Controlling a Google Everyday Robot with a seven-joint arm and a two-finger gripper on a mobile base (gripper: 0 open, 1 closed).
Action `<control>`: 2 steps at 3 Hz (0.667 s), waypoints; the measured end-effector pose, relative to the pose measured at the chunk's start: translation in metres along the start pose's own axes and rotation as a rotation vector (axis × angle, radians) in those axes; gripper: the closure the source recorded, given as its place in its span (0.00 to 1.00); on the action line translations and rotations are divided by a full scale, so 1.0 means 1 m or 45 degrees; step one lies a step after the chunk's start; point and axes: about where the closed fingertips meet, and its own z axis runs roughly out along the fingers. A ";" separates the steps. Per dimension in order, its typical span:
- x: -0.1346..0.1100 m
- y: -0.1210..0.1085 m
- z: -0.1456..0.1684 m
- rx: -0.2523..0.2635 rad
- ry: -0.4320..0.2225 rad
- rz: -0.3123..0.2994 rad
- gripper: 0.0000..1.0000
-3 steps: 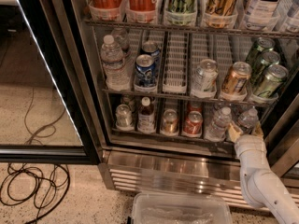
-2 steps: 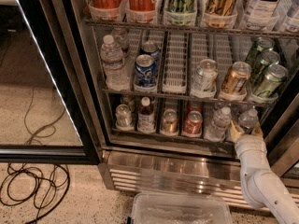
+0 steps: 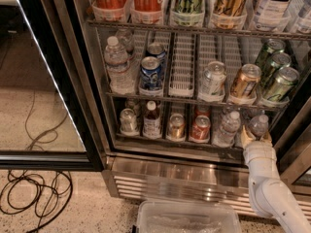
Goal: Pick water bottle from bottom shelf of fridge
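Item: water bottle (image 3: 258, 125), right end of bottom shelf (image 3: 160, 141), tilted outward, clasped by gripper (image 3: 256, 139) fingers. Your risks: cap snagging middle rack (image 3: 194, 101) on withdrawal; elbowing twin bottle (image 3: 227, 128) alongside; ribbed plastic slipping

Six drinks are counted along the front of the bottom shelf (image 3: 160, 141) of the fridge (image 3: 160, 178). Two are small clear bottles: one water bottle (image 3: 258, 124) is seen at the gripper (image 3: 255, 136), at the shelf's right end, and a second bottle (image 3: 226, 128) just left of it. Farther left, three cans (image 3: 199, 128) and one dark-liquid bottle (image 3: 151, 120) are counted. Above the gripper, three green cans (image 3: 281, 84) are seen; below and left, one plastic bin (image 3: 187, 217).
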 end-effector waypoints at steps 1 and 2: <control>-0.011 0.001 -0.003 0.032 -0.119 0.079 1.00; -0.031 0.010 -0.015 0.022 -0.245 0.082 1.00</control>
